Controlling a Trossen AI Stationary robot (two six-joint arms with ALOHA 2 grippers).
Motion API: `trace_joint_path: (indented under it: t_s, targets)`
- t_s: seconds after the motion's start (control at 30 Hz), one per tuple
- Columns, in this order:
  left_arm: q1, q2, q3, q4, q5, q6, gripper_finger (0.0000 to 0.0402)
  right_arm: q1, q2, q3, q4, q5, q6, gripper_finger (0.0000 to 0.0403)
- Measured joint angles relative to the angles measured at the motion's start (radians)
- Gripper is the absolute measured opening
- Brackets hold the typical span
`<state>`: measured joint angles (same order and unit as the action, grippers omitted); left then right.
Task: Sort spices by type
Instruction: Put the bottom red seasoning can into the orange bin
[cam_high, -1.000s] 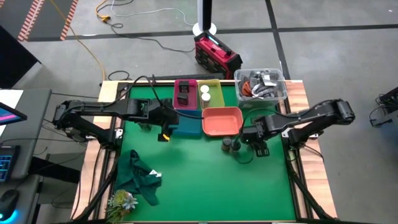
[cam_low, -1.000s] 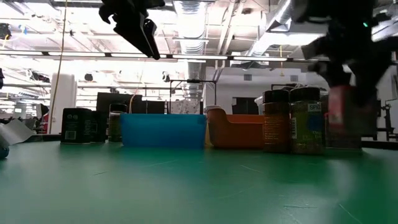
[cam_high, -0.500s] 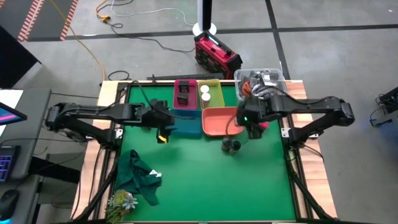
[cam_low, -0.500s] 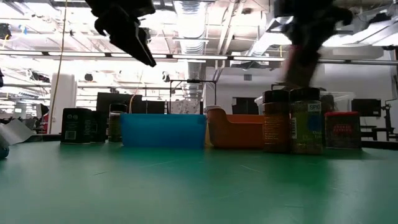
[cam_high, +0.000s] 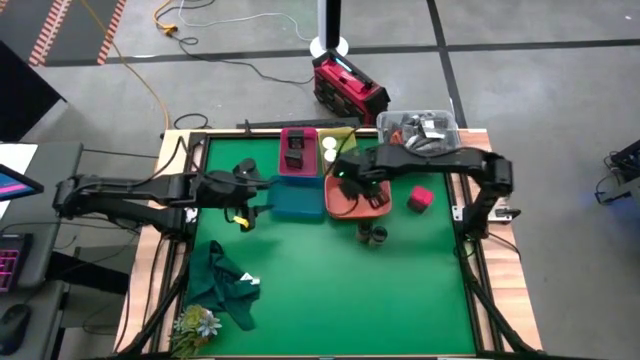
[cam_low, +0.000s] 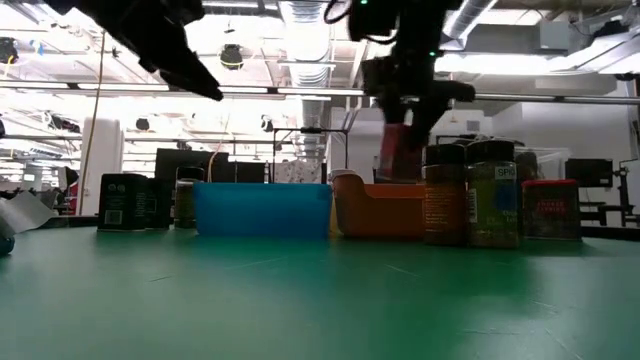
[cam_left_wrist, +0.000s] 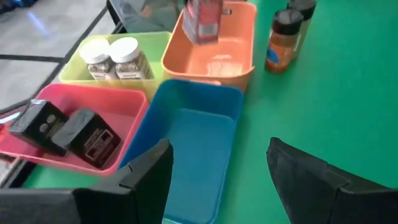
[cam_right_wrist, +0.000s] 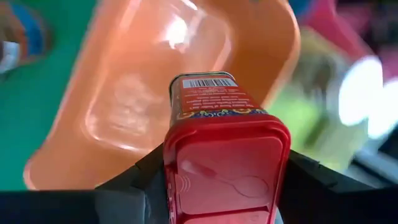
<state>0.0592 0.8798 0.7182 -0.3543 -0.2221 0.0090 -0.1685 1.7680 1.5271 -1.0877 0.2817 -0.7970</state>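
My right gripper (cam_high: 366, 192) hangs over the orange tray (cam_high: 340, 200), shut on a magenta-red tin (cam_right_wrist: 225, 140). A second red cube (cam_high: 419, 198) stands on the green mat to the tray's right. Two dark round jars (cam_high: 371, 234) stand just in front of the tray. The yellow-green tray holds two white-topped jars (cam_left_wrist: 115, 57), and the pink tray holds two dark boxy tins (cam_left_wrist: 65, 129). The blue tray (cam_left_wrist: 194, 140) shows only its bare floor. My left gripper (cam_high: 242, 212) is open and held high, left of the blue tray. My right gripper pinches the red tin between its two fingers (cam_right_wrist: 140, 180), on two opposite sides at its lid end (cam_right_wrist: 186, 155). The fingers come from above, pointing down. The tin hangs upright below them (cam_low: 397, 152), lifted clear above the orange tray's floor.
A clear bin of cables (cam_high: 420, 135) sits at the far right corner. A dark green cloth (cam_high: 225, 285) and a flower sprig (cam_high: 195, 322) lie near the left front corner. The mat's middle and front right (cam_high: 380, 300) are bare.
My right gripper rose from the mat at the table's right with one red tin, which it lifted clear. It carried the tin left and toward the far edge, over the orange tray. The other red cube stayed in place. My left gripper drew back toward the table's left edge.
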Motion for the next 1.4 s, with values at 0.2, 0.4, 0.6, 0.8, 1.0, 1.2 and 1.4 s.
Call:
trace_joint_path:
  t_s: [0.2,0.4,0.6,0.8,1.0,1.2,1.4]
  targets:
    - [-0.005,-0.041,-0.005,-0.003,0.007,-0.026,0.0247,0.06,0.082,0.048,0.007,-0.006,-0.367,0.0241]
    - [-0.005,-0.052,-0.005,-0.017,0.008,-0.044,0.0247,0.075,0.09,0.049,0.025,0.002,-0.63,0.0241]
    - [-0.005,-0.052,-0.004,-0.018,0.008,-0.056,0.0247,0.067,0.105,0.049,0.037,0.009,-0.796,0.0241]
    - [-0.005,-0.052,-0.004,-0.036,0.012,-0.059,0.0247,0.071,0.148,0.049,0.109,0.01,-0.87,0.0241]
    - [-0.006,-0.052,-0.004,-0.049,0.013,-0.048,0.0247,0.077,0.215,0.048,0.123,0.009,-0.887,0.0254]
    - [-0.008,-0.052,-0.004,-0.073,0.018,-0.041,0.0247,0.077,0.22,0.048,0.133,0.008,-0.834,0.0258]
    - [-0.008,-0.052,-0.004,-0.083,0.019,-0.026,0.0247,0.061,0.221,0.048,0.106,0.002,-0.793,0.0259]
